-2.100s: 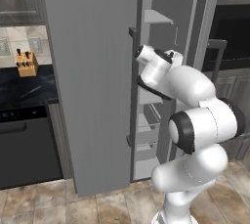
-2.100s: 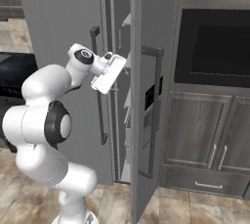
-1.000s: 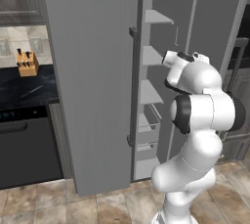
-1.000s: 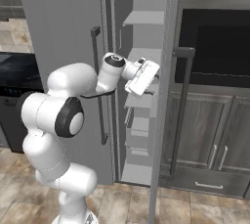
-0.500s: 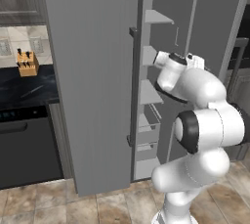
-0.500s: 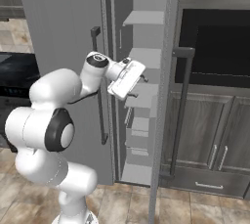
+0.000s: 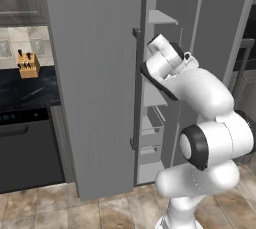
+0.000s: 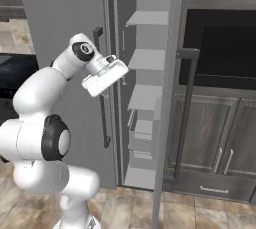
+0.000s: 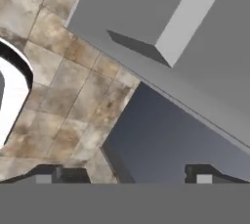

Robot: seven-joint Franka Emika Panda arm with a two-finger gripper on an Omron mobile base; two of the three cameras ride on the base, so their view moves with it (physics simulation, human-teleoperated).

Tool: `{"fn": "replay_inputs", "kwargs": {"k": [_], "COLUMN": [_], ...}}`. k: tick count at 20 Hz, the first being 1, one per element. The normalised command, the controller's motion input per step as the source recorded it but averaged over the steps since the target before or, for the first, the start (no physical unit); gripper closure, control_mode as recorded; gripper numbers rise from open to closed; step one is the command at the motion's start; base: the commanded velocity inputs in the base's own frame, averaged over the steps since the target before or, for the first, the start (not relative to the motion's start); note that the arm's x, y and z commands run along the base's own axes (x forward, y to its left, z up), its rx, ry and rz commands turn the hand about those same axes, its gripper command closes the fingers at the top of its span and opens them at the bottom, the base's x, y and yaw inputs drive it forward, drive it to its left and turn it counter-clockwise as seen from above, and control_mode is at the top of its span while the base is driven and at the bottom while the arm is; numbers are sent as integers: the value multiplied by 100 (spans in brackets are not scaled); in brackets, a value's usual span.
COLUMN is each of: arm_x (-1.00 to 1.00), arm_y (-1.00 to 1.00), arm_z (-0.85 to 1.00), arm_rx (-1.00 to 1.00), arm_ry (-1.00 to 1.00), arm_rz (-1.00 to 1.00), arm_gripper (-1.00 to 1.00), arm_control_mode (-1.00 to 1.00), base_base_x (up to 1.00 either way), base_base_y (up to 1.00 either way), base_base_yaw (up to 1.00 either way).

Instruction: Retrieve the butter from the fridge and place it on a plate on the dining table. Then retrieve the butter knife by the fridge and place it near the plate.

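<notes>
The fridge [image 7: 95, 73] stands with its right door swung out, and its pale inner shelves [image 8: 147, 95] show in the gap. My hand [image 8: 104, 76] hovers in front of that gap at mid-shelf height, near the left door's dark bar handle [image 8: 104, 123]. It points down at the floor. My gripper [image 9: 127, 175] is open, its two fingertips [image 9: 49, 174] far apart with nothing between them. On the shelves I can see, no butter shows. The plate, the dining table and the butter knife are out of view.
The right fridge door [image 8: 170, 98] stands edge-on with its long dark handle [image 8: 184, 108] close to my right. A tan knife block [image 7: 28, 64] sits on the black counter [image 7: 25, 90] to the left. A built-in oven [image 8: 220, 53] and grey cabinets [image 8: 220, 145] lie to the right.
The right door swung wider about two seconds ago. Since a second ago my hand has left that door's inner side and swung back left, and the jaws have opened a little more.
</notes>
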Motion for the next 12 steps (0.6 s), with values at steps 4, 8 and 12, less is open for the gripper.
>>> {"fn": "replay_inputs", "kwargs": {"k": [4, 8, 12], "arm_x": [0, -4, 0], "arm_y": [100, 68, 5], "arm_z": [0, -1, -5], "arm_rx": [44, 43, 36], "arm_ry": [-64, -75, -72], "arm_rz": [-36, -25, -2], "arm_gripper": [-100, -100, -100], "arm_control_mode": [-100, -100, -100], "base_base_x": [0, 0, 0], "base_base_y": [0, 0, 0], "base_base_yaw": [0, 0, 0]}}
